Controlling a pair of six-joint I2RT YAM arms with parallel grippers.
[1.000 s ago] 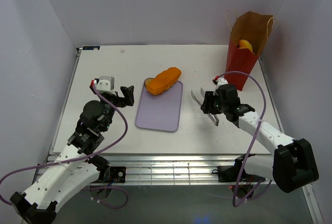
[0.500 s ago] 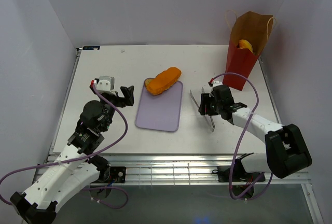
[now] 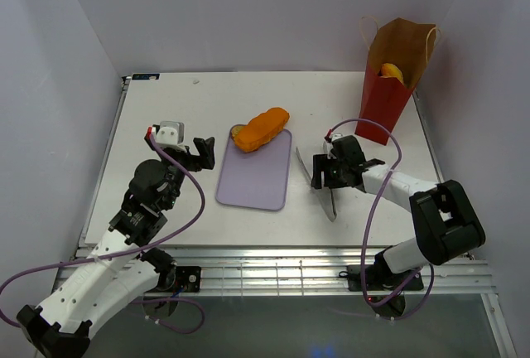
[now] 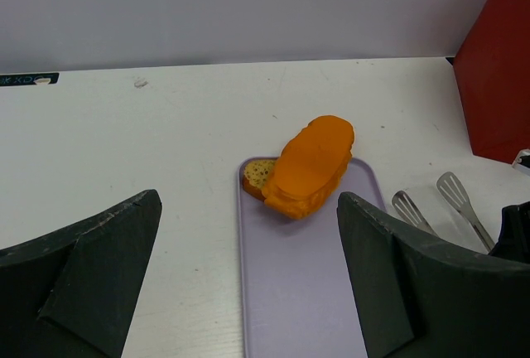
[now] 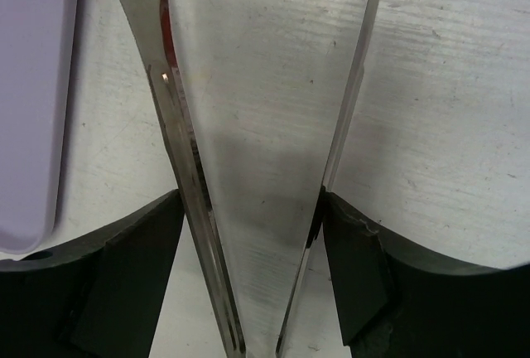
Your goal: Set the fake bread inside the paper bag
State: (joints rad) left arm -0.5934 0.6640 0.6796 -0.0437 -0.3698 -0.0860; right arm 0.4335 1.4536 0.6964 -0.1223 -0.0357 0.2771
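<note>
A long orange-brown loaf (image 3: 262, 128) lies on the far end of the lavender tray (image 3: 255, 182), with a small speckled bread piece (image 4: 258, 175) tucked against its left side. The loaf also shows in the left wrist view (image 4: 310, 166). The red and brown paper bag (image 3: 389, 93) stands at the back right with a yellow-orange pastry (image 3: 391, 71) inside. My right gripper (image 3: 325, 169) is part open around the metal tongs (image 3: 330, 205), just right of the tray; both tong arms (image 5: 178, 151) sit between its fingers (image 5: 373, 275). My left gripper (image 3: 192, 155) is open and empty, left of the tray.
The tong tips (image 4: 451, 200) lie low over the white table beside the tray's right edge (image 5: 33, 84). White walls close in the table on three sides. The bag's red side (image 4: 501, 76) rises at the far right of the left wrist view.
My right gripper has moved down with the tongs, and the tongs have swung to point more toward the near edge. The left arm has not moved.
</note>
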